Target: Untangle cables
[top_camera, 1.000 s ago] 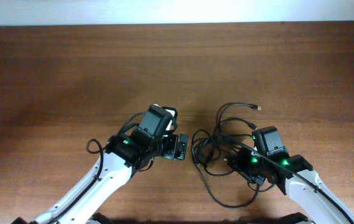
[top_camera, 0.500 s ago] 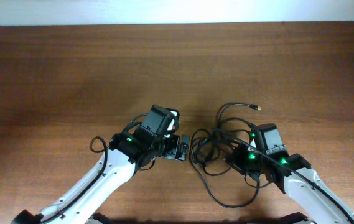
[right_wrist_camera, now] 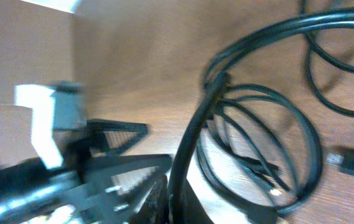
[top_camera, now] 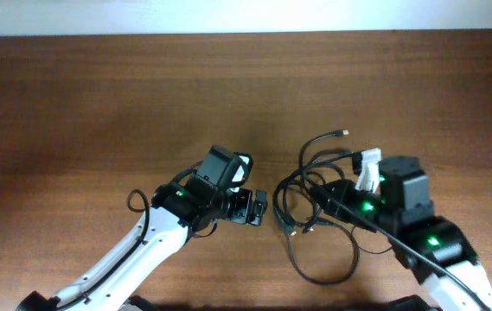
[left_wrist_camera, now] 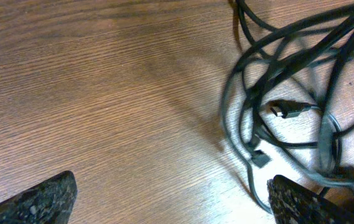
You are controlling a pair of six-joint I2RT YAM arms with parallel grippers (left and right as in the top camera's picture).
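Where the cables [top_camera: 302, 207] are: hanging from the right gripper, right of centre, as one tangled knot of thin black loops.
Plug [top_camera: 343, 133]: I see one poking out on the far side of the knot, and a wide loop trails toward the near edge.
Right gripper [top_camera: 336, 194]: pressed together on a strand at the right side of the tangle. In its wrist view that strand rises straight out of the fingers.
Left gripper [top_camera: 258, 208]: spread wide and holding nothing, just left of the tangle. It touches no loop.
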